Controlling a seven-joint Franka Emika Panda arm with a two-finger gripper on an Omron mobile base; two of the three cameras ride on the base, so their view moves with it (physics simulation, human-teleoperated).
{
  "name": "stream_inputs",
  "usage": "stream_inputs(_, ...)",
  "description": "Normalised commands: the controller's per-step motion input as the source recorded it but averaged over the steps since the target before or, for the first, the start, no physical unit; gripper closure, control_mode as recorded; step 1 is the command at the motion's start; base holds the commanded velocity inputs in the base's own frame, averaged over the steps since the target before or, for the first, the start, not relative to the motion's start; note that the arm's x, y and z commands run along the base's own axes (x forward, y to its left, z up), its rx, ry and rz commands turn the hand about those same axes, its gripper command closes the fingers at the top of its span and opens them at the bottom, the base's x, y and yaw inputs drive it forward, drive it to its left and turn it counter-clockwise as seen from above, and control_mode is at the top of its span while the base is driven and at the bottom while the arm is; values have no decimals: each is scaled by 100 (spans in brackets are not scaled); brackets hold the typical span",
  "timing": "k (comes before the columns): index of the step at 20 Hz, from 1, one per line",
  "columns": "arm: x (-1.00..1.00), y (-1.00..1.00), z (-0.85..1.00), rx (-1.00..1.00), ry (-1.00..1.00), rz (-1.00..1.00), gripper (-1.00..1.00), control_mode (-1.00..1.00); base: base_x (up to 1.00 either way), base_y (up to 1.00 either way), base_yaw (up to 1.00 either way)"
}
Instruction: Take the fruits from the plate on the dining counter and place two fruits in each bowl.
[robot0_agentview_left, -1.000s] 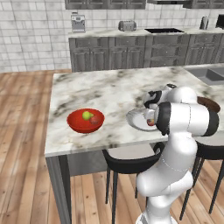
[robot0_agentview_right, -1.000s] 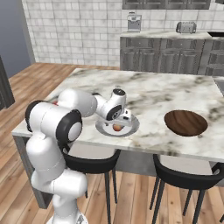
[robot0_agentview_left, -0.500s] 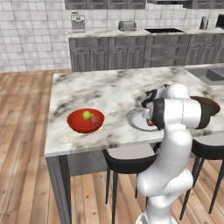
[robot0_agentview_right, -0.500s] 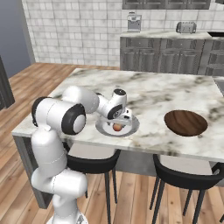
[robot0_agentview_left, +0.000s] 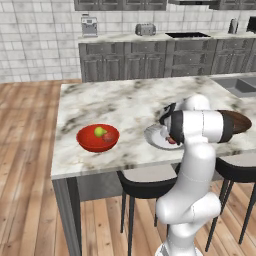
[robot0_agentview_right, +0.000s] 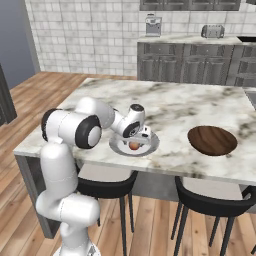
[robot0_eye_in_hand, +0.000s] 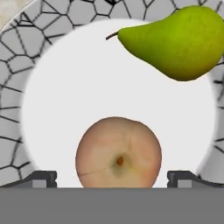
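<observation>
The end effector (robot0_eye_in_hand: 113, 178) hung released over the plate (robot0_eye_in_hand: 52, 109), fingertips flanking the reddish fruit (robot0_eye_in_hand: 118, 152); the pear (robot0_eye_in_hand: 175, 41) lay beside it. Next, likely: descend, clench, carry toward the brown bowl (robot0_agentview_right: 212, 140).

The white arm (robot0_agentview_right: 75, 131) is folded forward at the elbow, with the gripper (robot0_eye_in_hand: 112, 178) pointed downward (jaws spread wide, nothing held between them).
</observation>
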Motion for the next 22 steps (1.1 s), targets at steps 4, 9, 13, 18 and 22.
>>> stream_inputs(4,0,0,-17,0,1,0,-100,-100,0,0,0)
stream_inputs(9,1,0,-14,0,0,0,100,-100,0,0,0)
stream_inputs(13,0,0,4,0,0,0,100,-100,0,0,0)
stream_inputs(18,-36,-2,61,0,-3,0,100,-100,0,0,0)
stream_inputs(22,-42,5,98,0,1,3,100,-100,0,0,0)
